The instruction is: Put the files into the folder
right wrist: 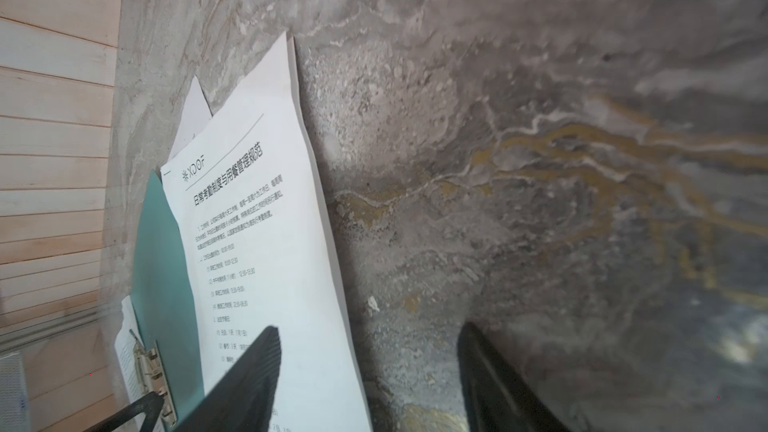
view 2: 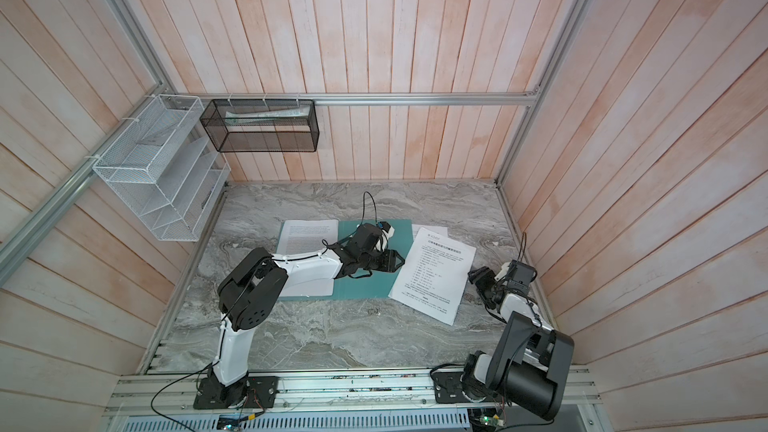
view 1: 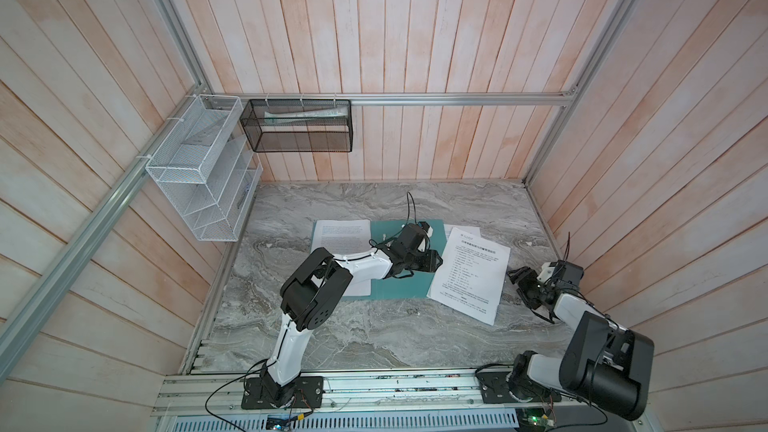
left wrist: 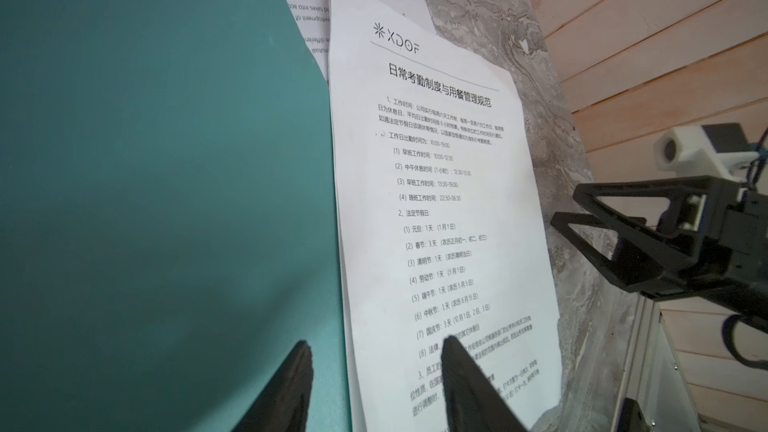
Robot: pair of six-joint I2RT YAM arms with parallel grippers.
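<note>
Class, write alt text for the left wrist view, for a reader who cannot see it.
A white printed sheet headed XDOF lies on the marble table, its edge overlapping the teal folder, with another sheet partly showing beneath it. The left gripper hovers open over that overlap, while the right gripper waits open beside the sheet's far edge.

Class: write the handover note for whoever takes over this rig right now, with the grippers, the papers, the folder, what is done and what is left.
Left gripper: open, empty, over the folder's right half beside the skewed sheet.
Right gripper: open, empty, just right of that sheet.
Folder: lying open on the table.
Done: a sheet lies on the folder's left cover.
Left: the skewed sheet overlaps only the folder's right edge, with another sheet under it; slide both fully onto the folder.
</note>
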